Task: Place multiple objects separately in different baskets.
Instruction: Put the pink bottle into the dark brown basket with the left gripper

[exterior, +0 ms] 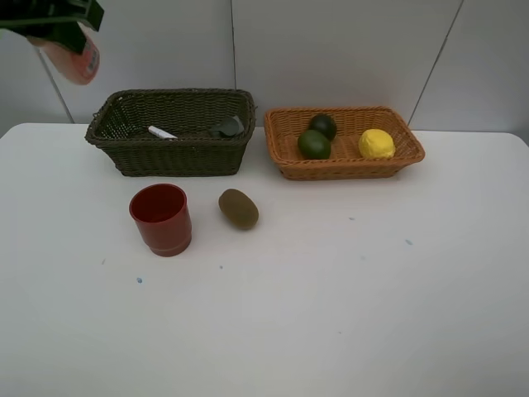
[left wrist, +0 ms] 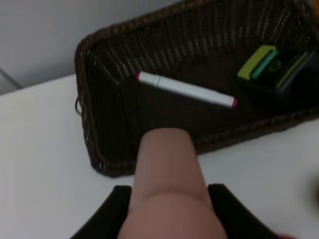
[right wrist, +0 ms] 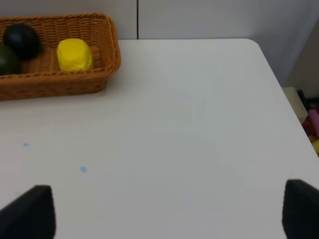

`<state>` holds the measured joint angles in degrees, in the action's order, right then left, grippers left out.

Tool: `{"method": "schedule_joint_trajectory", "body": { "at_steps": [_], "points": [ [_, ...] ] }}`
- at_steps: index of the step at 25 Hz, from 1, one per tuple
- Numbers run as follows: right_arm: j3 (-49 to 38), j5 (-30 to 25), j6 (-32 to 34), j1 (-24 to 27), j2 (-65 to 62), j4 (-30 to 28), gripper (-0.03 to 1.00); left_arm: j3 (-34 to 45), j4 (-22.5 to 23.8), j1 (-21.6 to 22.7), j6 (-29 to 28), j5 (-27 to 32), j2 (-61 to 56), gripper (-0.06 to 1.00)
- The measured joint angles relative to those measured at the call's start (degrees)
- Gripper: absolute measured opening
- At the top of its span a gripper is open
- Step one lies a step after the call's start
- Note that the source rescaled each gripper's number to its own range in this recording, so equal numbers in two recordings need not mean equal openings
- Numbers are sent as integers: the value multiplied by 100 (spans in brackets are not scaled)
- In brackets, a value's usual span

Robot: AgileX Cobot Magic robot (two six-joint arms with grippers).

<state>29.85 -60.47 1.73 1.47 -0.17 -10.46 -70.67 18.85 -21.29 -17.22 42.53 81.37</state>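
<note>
Your left claw (left wrist: 168, 206) clamps the pink spray bottle (left wrist: 167, 159) high beside the dark basket (left wrist: 97, 134) near the table's (exterior: 331, 314) far edge. Release early and it could clip the rim. Your right claw (right wrist: 169, 214) stands apart.

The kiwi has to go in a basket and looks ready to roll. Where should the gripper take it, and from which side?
Probably from above, closing across the narrow middle of the kiwi: it lies on its side, a slanted oval. The red cup stands apart, leaving room.
</note>
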Motion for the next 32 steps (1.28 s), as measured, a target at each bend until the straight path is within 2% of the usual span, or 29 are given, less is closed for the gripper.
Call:
{"method": "schedule_joint_trajectory", "body": {
  "at_steps": [2,5,11,16,23,32],
  "points": [
    [0,0,0,0,0,0,100,-287,30,129,-36,-413,553,39],
    [0,0,0,0,0,0,100,-788,48,291,-110,-714,1496,39],
    [0,0,0,0,0,0,100,-1954,24,407,-144,-750,2946,39],
    [0,0,0,0,0,0,100,-2779,-274,484,-183,-789,3829,39],
    [0,0,0,0,0,0,100,-3097,-1110,552,-222,-792,4629,39],
    [0,0,0,0,0,0,100,-3104,-1394,552,-235,-469,4887,39]
  ]
}}
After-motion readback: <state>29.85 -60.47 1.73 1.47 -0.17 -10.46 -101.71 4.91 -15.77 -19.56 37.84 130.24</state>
